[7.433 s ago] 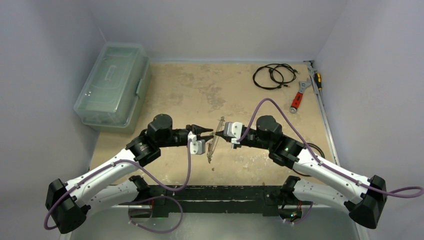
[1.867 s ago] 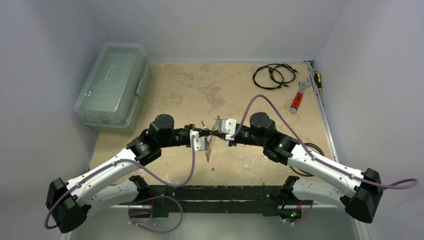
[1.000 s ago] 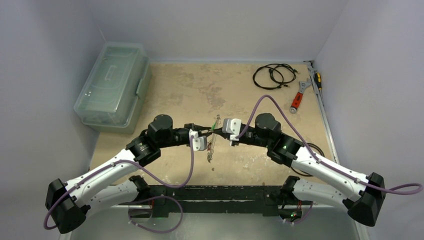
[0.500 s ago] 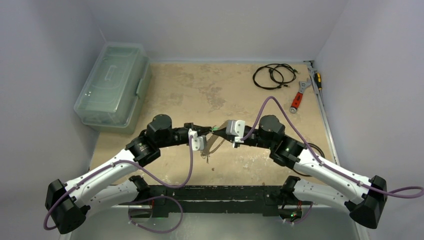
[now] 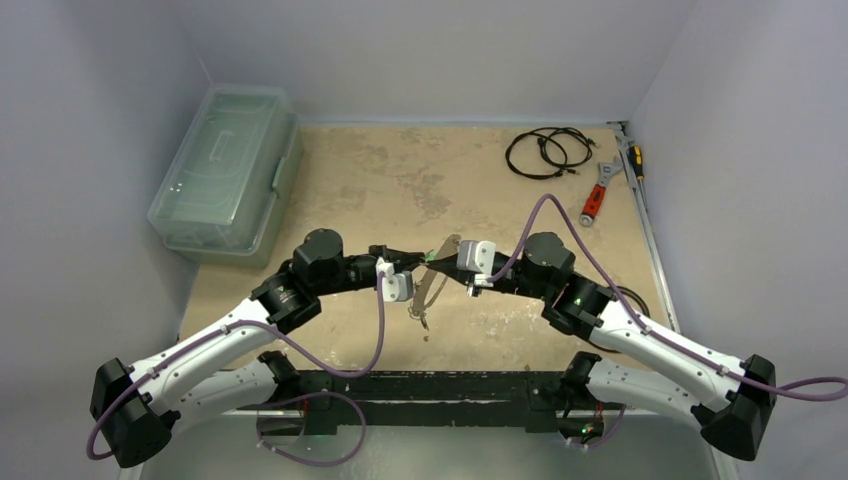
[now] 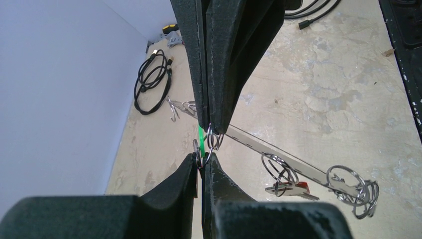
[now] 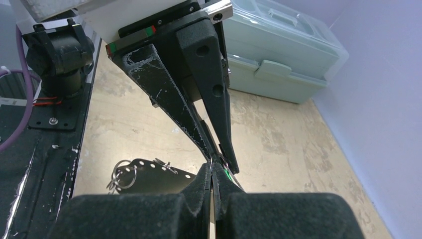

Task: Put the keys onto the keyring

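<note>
Both grippers meet tip to tip above the middle of the table. My left gripper [image 5: 418, 260] [image 6: 201, 160] is shut on a key with a green tag [image 6: 201, 138]. My right gripper [image 5: 441, 268] [image 7: 213, 169] is shut on a small split ring at the rim of the keyring [image 5: 428, 292]. The flat silvery keyring [image 6: 254, 143] hangs tilted below the tips and shows as a dark holed plate [image 7: 154, 175] in the right wrist view. A red-tagged key [image 6: 297, 187] hangs from another split ring on it. No black-tagged key shows.
A clear plastic toolbox [image 5: 225, 170] stands at the far left. At the far right lie a black cable coil [image 5: 545, 152], a red-handled wrench [image 5: 597, 195] and a screwdriver [image 5: 633, 155]. The arms' black base bar [image 5: 430, 385] runs along the near edge.
My left gripper has closed on the green-tagged key. The right gripper has risen a little, and the keyring has tipped from upright to slanted.
</note>
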Tool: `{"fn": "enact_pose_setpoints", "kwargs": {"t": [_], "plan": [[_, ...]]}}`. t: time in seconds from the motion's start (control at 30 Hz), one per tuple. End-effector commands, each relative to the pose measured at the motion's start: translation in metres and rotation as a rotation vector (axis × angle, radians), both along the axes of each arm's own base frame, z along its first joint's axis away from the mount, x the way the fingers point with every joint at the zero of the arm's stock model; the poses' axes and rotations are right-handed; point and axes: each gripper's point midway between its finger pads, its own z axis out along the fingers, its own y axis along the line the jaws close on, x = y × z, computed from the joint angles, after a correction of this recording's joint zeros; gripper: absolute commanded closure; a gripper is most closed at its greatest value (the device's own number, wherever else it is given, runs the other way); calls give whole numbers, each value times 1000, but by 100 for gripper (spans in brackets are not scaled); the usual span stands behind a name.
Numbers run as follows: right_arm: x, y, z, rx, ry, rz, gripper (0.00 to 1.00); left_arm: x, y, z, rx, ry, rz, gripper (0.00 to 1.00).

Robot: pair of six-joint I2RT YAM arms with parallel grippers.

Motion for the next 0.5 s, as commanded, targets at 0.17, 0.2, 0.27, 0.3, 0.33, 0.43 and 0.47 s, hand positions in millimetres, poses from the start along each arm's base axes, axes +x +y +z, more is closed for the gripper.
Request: {"fn": "enact_pose_setpoints", "kwargs": {"t": [0.17, 0.2, 0.27, 0.3, 0.33, 0.43, 0.47], "plan": [[0, -4, 46, 161, -87, -22, 100, -5, -1, 12, -26, -12, -25, 85], [0, -4, 45, 163, -87, -22, 100, -6, -2, 12, -27, -11, -28, 80], [-1, -4, 45, 168, -85, -21, 100, -8, -2, 14, -31, -15, -35, 72], [-1, -4, 45, 168, -84, -20, 100, -9, -2, 15, -35, -16, -41, 68], [-1, -4, 45, 170, -84, -19, 100, -10, -2, 16, -38, -18, -44, 66], [-2, -3, 44, 171, -81, -15, 100, -13, -1, 20, -52, -26, -56, 62], [-2, -3, 43, 170, -78, -14, 100, -14, -1, 21, -58, -29, -60, 62]]}}
